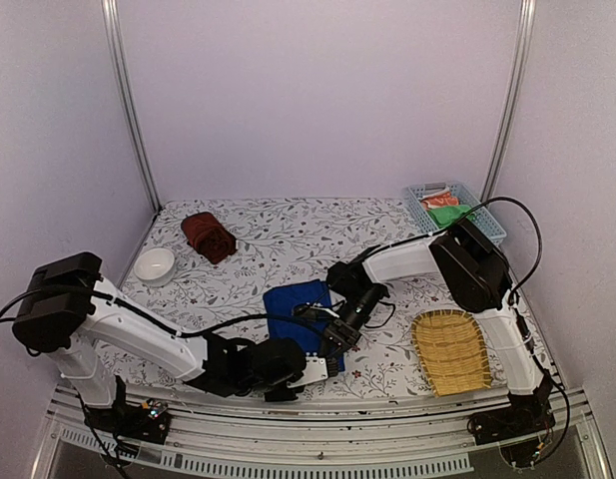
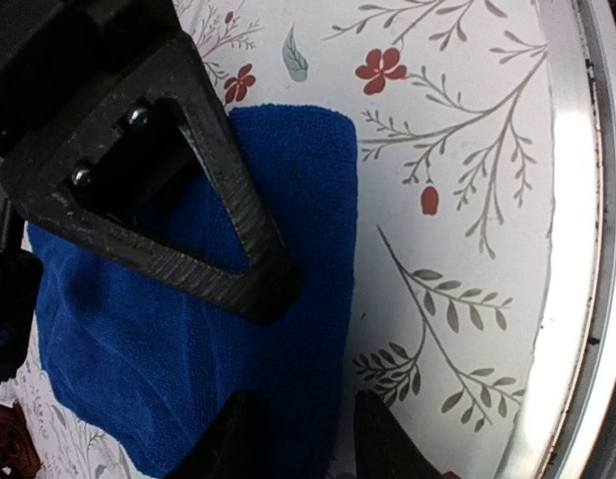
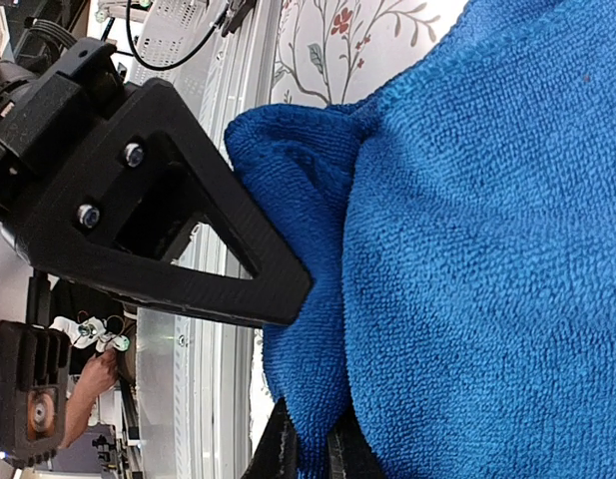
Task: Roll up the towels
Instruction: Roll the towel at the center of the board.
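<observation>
A blue towel [image 1: 298,307] lies flat at the table's middle front. My right gripper [image 1: 339,334] is at its near right edge. In the right wrist view the gripper [image 3: 312,454] is shut on a raised fold of the blue towel [image 3: 467,249]. My left gripper [image 1: 325,365] is low at the towel's near corner. In the left wrist view the gripper [image 2: 303,444] is open and straddles the edge of the blue towel [image 2: 188,339], with one finger over the cloth and one over the table. A dark red towel [image 1: 208,237] lies bunched at the back left.
A white bowl [image 1: 155,265] stands at the left. A wicker tray [image 1: 450,349] lies at the front right. A blue basket [image 1: 457,212] with red and green items stands at the back right. The table's metal front rail [image 2: 577,249] is close to the left gripper.
</observation>
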